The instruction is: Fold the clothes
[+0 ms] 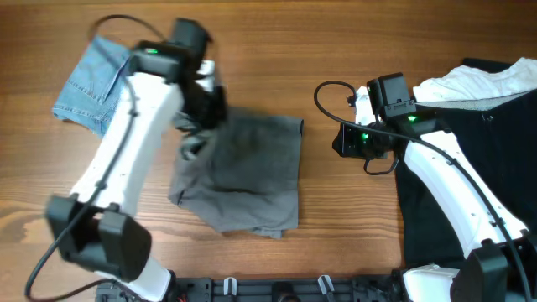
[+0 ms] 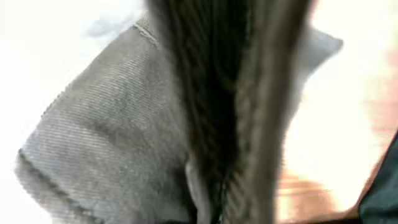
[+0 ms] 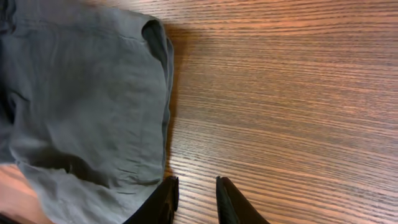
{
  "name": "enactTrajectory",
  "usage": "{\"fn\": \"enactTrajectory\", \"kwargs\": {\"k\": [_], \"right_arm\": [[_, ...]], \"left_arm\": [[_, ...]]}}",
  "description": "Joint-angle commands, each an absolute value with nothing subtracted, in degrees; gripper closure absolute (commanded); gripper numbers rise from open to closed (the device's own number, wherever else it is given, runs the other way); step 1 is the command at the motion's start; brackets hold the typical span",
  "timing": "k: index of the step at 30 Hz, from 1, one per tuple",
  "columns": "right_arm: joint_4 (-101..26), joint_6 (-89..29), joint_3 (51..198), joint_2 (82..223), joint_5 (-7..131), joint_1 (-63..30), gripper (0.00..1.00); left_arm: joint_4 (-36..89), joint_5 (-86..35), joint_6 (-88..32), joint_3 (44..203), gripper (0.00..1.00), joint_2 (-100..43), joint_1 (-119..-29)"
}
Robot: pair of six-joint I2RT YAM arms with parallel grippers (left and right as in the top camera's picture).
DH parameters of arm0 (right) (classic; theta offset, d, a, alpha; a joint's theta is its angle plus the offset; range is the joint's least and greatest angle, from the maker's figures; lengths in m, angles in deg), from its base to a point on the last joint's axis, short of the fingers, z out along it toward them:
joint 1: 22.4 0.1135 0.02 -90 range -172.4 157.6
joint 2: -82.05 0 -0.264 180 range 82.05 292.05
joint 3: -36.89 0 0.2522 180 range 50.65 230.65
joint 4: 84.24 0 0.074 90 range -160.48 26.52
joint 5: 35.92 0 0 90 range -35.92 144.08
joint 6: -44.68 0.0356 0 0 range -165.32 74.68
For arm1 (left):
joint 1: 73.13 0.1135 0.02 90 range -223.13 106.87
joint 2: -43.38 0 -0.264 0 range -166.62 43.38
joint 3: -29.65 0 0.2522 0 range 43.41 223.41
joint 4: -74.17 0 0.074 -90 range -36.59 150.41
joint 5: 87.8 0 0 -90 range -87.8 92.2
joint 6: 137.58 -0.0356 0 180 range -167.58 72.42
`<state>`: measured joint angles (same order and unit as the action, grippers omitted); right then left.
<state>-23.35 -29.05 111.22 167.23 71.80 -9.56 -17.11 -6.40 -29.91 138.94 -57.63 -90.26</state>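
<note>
1. The wooden table (image 1: 352, 226) carries everything.
2. A large black garment (image 1: 495, 159) covers its right side.
3. The grey shorts (image 1: 247, 176) lie mid-table, mostly flat, with the upper-left corner bunched and raised.
4. The denim shorts (image 1: 88, 84) sit at the far left, apart from the grey pair.
5. A crumpled white cloth (image 1: 482, 84) rests on the black garment.
6. The left gripper (image 1: 204, 109) pinches the raised corner of the grey shorts.
7. The right gripper (image 3: 196, 200) is empty, its fingers narrowly parted over bare wood just beside the grey shorts' edge.
</note>
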Motion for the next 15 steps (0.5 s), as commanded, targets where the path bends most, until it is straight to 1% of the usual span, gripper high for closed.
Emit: {"fn": "enactTrajectory", "kwargs": {"k": [1,2,3,4,5,8,9,10,11,12,15], "right_arm": [[-23.5,-28.6,111.9,166.8,70.1,-9.5,0.74],[-23.5,-28.6,111.9,166.8,70.1,-9.5,0.74],[-23.5,-28.6,111.9,166.8,70.1,-9.5,0.74],[-23.4,-28.6,111.9,166.8,70.1,-9.5,0.73],[-23.3,-28.6,111.9,166.8,70.1,-9.5,0.73],[-23.2,-28.7,111.9,166.8,70.1,-9.5,0.73],[-23.3,-28.6,111.9,166.8,70.1,-9.5,0.73],[-23.3,-28.7,111.9,166.8,70.1,-9.5,0.73],[-23.3,-28.6,111.9,166.8,70.1,-9.5,0.72],[-23.2,-28.7,111.9,166.8,70.1,-9.5,0.72],[-23.1,-28.8,111.9,166.8,70.2,-9.5,0.72]], "left_arm": [[-15.3,-7.1,-24.1,138.9,0.96,-64.2,-100.8],[-14.5,-7.1,-23.1,138.6,0.95,-66.4,-103.2],[-13.0,-7.1,-21.1,138.1,0.84,-70.4,-106.5],[-12.5,-7.2,-19.5,138.1,0.8,-72.5,-107.8],[-12.2,-7.6,-18.0,138.1,0.78,-74.0,-108.7],[-12.2,-9.3,-17.9,138.1,0.78,-75.5,-110.4],[-12.2,-9.3,-17.9,138.1,0.61,-75.5,-111.0],[-12.8,-9.3,-18.6,138.1,0.58,-75.5,-111.3],[-13.8,-9.3,-18.8,138.1,0.62,-75.5,-111.3],[-15.2,-9.3,-18.9,138.3,0.62,-75.3,-111.0],[-23.0,-8.9,-25.2,141.9,0.61,-73.9,-107.2]]}}
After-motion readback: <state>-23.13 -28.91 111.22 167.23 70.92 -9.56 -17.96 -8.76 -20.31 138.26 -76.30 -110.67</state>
